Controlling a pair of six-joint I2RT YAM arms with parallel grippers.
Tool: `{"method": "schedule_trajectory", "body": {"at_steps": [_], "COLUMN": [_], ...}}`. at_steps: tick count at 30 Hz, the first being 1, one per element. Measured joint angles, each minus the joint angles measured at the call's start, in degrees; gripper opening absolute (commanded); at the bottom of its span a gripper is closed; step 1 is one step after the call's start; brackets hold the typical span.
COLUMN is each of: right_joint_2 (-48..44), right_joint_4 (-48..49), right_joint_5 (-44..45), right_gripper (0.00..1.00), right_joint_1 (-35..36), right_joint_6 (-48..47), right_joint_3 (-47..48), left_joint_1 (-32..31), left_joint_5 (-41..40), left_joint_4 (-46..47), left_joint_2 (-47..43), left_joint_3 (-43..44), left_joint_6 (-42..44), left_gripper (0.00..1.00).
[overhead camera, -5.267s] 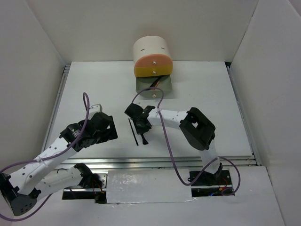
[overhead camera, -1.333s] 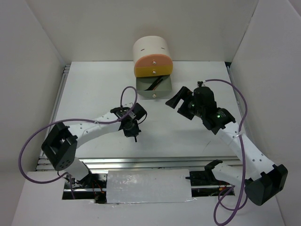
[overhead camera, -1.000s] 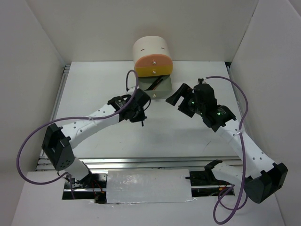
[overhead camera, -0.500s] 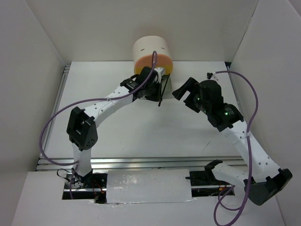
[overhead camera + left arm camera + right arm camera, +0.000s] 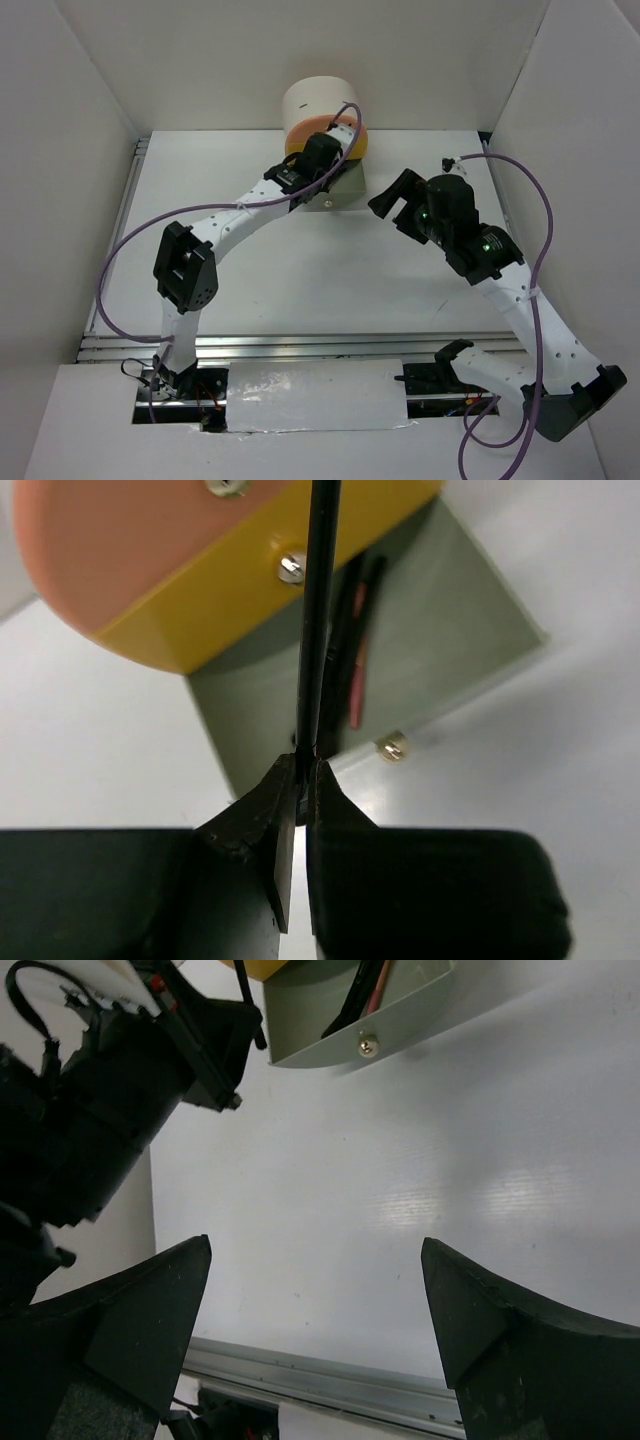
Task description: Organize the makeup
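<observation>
Black stick (image 5: 318,630) in L gripper (image 5: 303,768)

Overhead; wrist close-ups, drawer (image 5: 450,650) apparently shared

1. The left gripper (image 5: 303,770) is seen at the bottom edge, its two black jaws pressed together on a thin black stick (image 5: 318,630).
2. The stick is held upright in the view and runs from the jaw tips to the top edge.
3. A green drawer (image 5: 470,650) is shown pulled out, with a metal knob (image 5: 391,747) on its front.
4. A salmon-pink stick (image 5: 357,690) and a dark slim stick (image 5: 343,640) are seen lying in the drawer, side by side.
5. A yellow drawer front (image 5: 200,610) and, above it, an orange drawer front (image 5: 110,540) are shown.
6. A white table (image 5: 100,750) is seen beneath.
</observation>
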Motion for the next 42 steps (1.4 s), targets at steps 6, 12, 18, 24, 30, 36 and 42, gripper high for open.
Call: {"method": "schedule_trajectory", "body": {"at_steps": [6,12,18,24,30,36,42], "right_joint_2": [-1.05,-1.07,-0.81,0.72,1.55,1.55,1.55], "right_joint_4": [-0.68,-0.74,-1.22,-1.68,-1.90,-1.88,-1.86], "right_joint_5": [0.02,0.50,0.61,0.37,0.33,-0.07,-0.76], "right_gripper": [0.94,0.93,0.93,0.93,0.92,0.92,0.91], "right_joint_1": [1.42,1.73,1.79,1.95,1.95,1.95,1.95], "right_joint_6": [-0.22,-0.46,-0.66,-0.79,-0.85,-0.85,-0.85], "right_joint_3": [-0.02,-0.02,0.00,0.00,0.07,0.07,0.07], "left_joint_1": [-0.17,0.02,3.58,6.80,5.46,4.04,3.45], "left_joint_5": [-7.54,-9.20,-4.42,-0.48,1.27,1.44,1.05], "left_joint_4": [10.05,16.96,17.97,17.05,16.37,16.41,16.24], "left_joint_2": [3.61,5.18,5.20,5.38,5.40,5.40,5.97], "left_joint_3": [-1.97,-7.10,-8.20,-7.80,-7.78,-8.11,-8.85], "left_joint_6": [11.04,19.43,20.50,19.89,18.86,18.86,18.91], "left_gripper": [0.00,0.07,0.12,0.13,0.14,0.36,0.52]}}
